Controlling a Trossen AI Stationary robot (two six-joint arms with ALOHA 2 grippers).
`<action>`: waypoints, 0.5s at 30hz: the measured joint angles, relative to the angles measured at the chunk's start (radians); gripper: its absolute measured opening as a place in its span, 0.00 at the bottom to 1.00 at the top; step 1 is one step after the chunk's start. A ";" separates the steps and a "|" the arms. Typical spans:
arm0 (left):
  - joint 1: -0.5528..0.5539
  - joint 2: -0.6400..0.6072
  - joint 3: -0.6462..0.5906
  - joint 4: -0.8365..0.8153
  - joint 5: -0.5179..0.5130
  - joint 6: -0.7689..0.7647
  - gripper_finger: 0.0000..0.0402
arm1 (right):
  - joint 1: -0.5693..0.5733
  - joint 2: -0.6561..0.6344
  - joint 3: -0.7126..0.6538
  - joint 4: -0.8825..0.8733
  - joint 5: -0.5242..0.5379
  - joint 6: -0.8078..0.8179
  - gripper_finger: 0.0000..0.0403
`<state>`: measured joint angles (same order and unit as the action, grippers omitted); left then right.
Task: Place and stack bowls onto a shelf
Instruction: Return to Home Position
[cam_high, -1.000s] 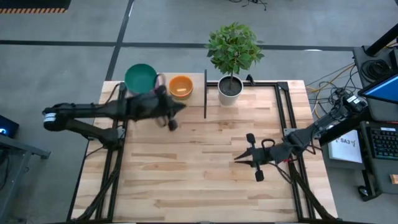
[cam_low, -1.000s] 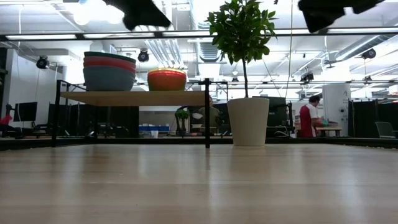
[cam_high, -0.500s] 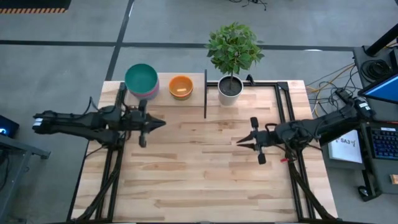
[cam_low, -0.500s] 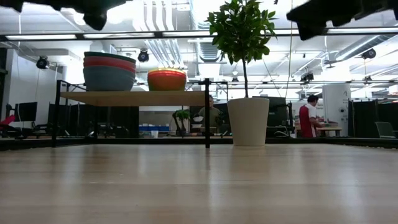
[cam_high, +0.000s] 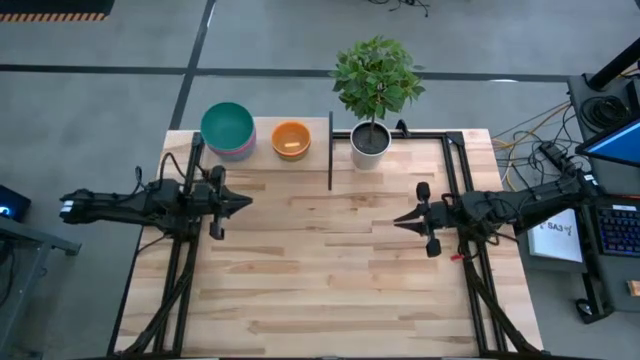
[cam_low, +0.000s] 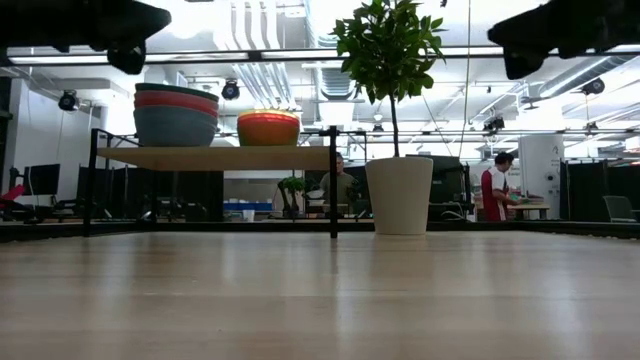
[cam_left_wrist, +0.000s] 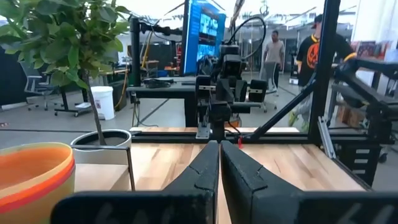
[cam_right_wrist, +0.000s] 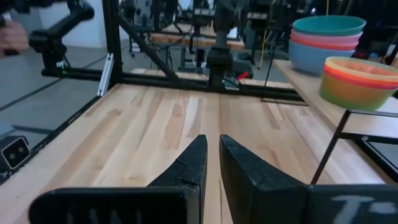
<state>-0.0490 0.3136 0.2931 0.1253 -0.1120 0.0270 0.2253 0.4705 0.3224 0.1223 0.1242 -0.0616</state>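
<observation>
Left gripper: is hanging above the table's left half, its fingers drawn together and carrying nothing, tips pointing across the table toward the other arm.
Right gripper: is hanging above the right half, fingers drawn to a slim gap with nothing between them, tips pointing back at the left gripper.
Bowls: are sitting in two stacks on the shelf at the far left of the table. The teal-topped stack is standing at the outer end. The orange-yellow stack is standing beside it, nearer the upright divider.
Plant pot: is standing on the far side of the divider from the bowls, apart from both stacks.
Governing relation: both stacks are lying toward the table's far edge, off to the side of each gripper's pointing line, not ahead of it. The left gripper is the nearer one, well apart from the shelf. The right gripper is farther away, with the divider lying between it and the bowls.
Judgement: no bowl is showing loose on the table, so the stacking seems finished. Any retreat to rest looks free of the shelf.
</observation>
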 joint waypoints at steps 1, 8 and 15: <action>0.000 -0.016 -0.010 0.001 0.000 -0.004 0.00 | 0.000 -0.026 -0.013 0.000 0.002 0.000 0.08; 0.000 -0.103 -0.098 0.010 0.007 -0.040 0.00 | -0.031 -0.236 -0.102 -0.001 0.007 -0.017 0.08; 0.000 -0.136 -0.160 0.077 0.021 -0.041 0.00 | -0.119 -0.421 -0.153 -0.028 0.009 -0.034 0.08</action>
<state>-0.0490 0.1773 0.1328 0.2024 -0.0906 -0.0139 0.1058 0.0497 0.1690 0.0938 0.1328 -0.0955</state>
